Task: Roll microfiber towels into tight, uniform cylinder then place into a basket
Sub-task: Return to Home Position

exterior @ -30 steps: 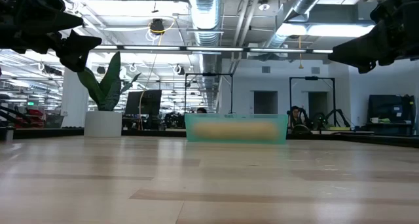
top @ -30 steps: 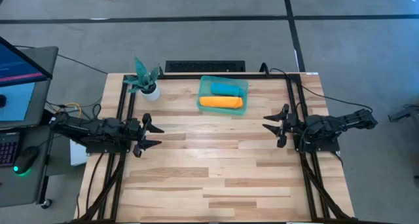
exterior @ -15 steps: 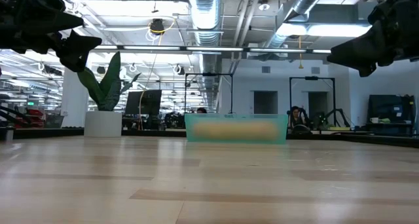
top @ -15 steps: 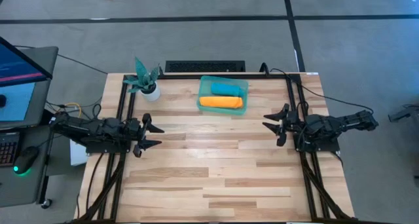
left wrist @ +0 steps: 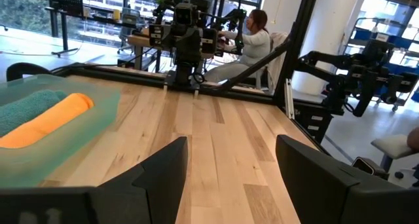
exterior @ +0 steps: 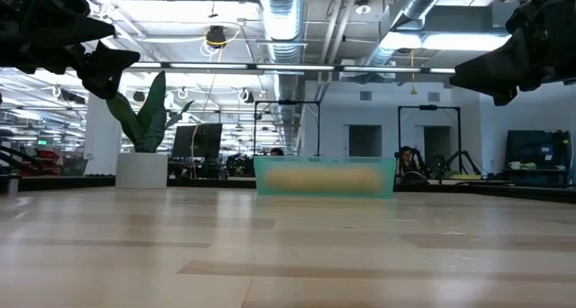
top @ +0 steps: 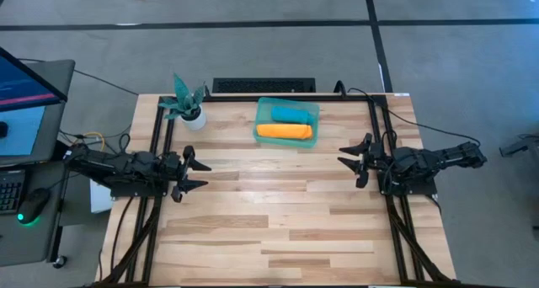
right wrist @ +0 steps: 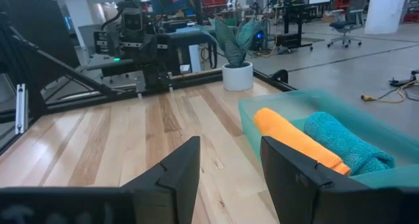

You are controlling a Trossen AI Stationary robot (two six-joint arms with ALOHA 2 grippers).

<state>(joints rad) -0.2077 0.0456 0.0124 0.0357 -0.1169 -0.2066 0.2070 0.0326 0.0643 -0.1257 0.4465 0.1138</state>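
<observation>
Right hand [top: 340, 155] barely shifted; orange towel [top: 285, 131], blue towel [top: 290, 114] inside basket [top: 258, 120].

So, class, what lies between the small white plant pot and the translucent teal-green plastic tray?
Between pot and tray, only bare pale wooden tabletop, per the high view.

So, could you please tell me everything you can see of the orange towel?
The orange towel is soft, fuzzy-looking microfiber, rolled into a fairly even cylinder. It lies on its side in the translucent teal-green basket, along the wall nearer the middle of the table, touching the rolled turquoise towel beside it. The left hand and right hand hang open at the table's sides, clear of it.
</observation>
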